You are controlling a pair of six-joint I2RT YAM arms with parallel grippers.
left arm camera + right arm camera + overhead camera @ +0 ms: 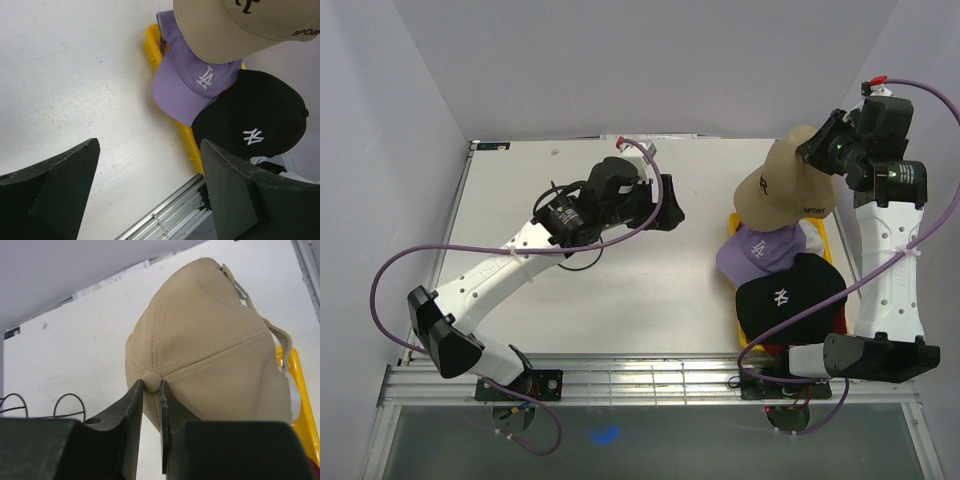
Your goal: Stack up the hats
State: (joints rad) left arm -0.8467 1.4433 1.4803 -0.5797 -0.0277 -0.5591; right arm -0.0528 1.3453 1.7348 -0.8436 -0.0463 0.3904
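Tan twill filled the middle of the right wrist view. The tan cap (215, 355) hung from the right gripper (151, 390), whose fingers were clamped on the button at the top of its crown. In the top view this cap sat in the upper right of the frame, held over the far end of the yellow tray (736, 221) and overlapping the lavender cap (758, 252) below it.

The lavender cap lay across the tray with its brim toward the centre of the frame. The black cap (790, 293) (white logo on its front) lay just below it, at the tray's near end, and the two caps touched. A strip of the white cap (814, 237) showed at the lavender cap's right edge.

The left gripper (670, 205) hovered over the bare table (570, 300) near the middle of the frame, well apart from the tray. Its jaws were spread wide with nothing between them.
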